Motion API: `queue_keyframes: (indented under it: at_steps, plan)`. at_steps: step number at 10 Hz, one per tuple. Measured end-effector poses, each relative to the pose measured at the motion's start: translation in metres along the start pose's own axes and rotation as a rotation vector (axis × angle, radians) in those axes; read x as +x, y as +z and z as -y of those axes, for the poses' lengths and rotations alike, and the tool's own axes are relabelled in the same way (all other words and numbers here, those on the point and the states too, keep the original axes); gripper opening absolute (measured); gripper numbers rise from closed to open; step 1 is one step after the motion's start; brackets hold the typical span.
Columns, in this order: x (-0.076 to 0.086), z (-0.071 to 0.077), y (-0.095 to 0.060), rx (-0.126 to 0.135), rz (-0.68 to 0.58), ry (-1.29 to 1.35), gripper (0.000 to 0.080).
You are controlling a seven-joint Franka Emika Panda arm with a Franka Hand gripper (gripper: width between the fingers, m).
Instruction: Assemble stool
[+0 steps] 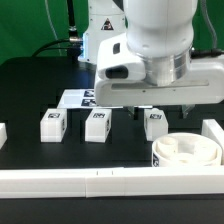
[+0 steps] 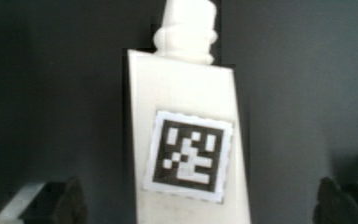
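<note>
Three white leg blocks with square tags stand in a row on the black table: one on the exterior view's left (image 1: 52, 123), one in the middle (image 1: 97, 124) and one on the right (image 1: 154, 122). The round ring-shaped seat disc (image 1: 187, 152) lies at the front right. My gripper (image 1: 158, 108) hangs just above the right leg block. In the wrist view that leg (image 2: 179, 130) fills the middle, with its tag and its threaded peg showing. My gripper (image 2: 194, 205) is open. Its dark fingertips (image 2: 43, 205) stand on either side of the leg, with a gap to it on each side.
The marker board (image 1: 78, 97) lies behind the leg row. White border rails run along the front (image 1: 100, 180) and the right. The arm's white body hides the table behind the right leg.
</note>
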State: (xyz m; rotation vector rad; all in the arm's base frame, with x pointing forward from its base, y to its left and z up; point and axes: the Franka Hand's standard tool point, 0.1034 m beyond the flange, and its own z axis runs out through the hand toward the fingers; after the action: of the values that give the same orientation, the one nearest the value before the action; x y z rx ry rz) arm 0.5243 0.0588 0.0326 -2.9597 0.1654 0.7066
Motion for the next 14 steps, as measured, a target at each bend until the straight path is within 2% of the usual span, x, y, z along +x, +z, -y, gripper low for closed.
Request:
queue_keyframes:
  at_steps: [1,2,5,6,8,9,10,11,12,13,14]
  plan:
    - [0.002,0.001,0.003,0.0,0.025,-0.002,0.0648]
    - [-0.005,0.0,0.008,-0.005,0.114,-0.004,0.0648]
    - [-0.006,0.0,0.016,-0.011,0.345,-0.009,0.0648]
    - [-0.005,0.0,0.018,-0.011,0.383,-0.01,0.0648]
    - [-0.018,-0.003,0.025,-0.021,0.58,-0.015,0.0648]
    - [-0.016,-0.002,0.026,-0.021,0.621,-0.021,0.0648]
    - [-0.007,0.0,0.024,-0.016,0.575,-0.026,0.0626]
    - [-0.009,0.001,0.023,-0.017,0.572,-0.03,0.046]
    - [-0.009,0.002,0.024,-0.017,0.574,-0.032,0.046]
    - [-0.009,0.003,0.024,-0.019,0.572,-0.034,0.0324]
    - [-0.009,0.004,0.024,-0.02,0.571,-0.036,0.0324]
